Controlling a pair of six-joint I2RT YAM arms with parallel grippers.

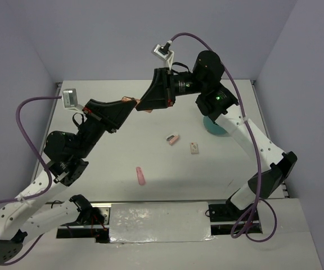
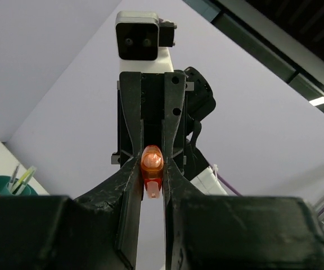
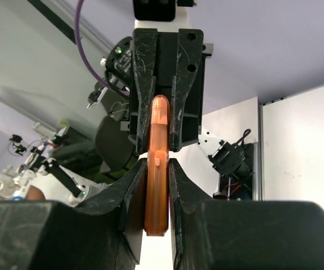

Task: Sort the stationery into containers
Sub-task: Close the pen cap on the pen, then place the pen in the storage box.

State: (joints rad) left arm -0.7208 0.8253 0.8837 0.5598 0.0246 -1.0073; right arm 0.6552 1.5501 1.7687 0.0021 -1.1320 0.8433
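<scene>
Mid-air transfer above the 11 o'clock part of the table (image 1: 151, 157). The left tool (image 2: 152, 169) and the right tool (image 3: 157, 169) meet tip to tip, and each is clamped on the same orange highlighter (image 3: 157, 135), held well off the surface. The teal organiser (image 1: 211, 127) stands at 2 o'clock, partly hidden under the right arm, with thin pens (image 2: 21, 179) already upright in it. A pink highlighter (image 1: 140, 175) lies at 6 o'clock and two small pieces (image 1: 173, 138) lie near the centre.

Likely hazards:
- With both tools gripping, any pull or twist by either arm could shear the smooth barrel out of the pads.
- If the giving tool lets go before the other holds firmly, the highlighter would drop and roll.
- A skewed grip could later jam the barrel against a divider or the standing pens.
</scene>
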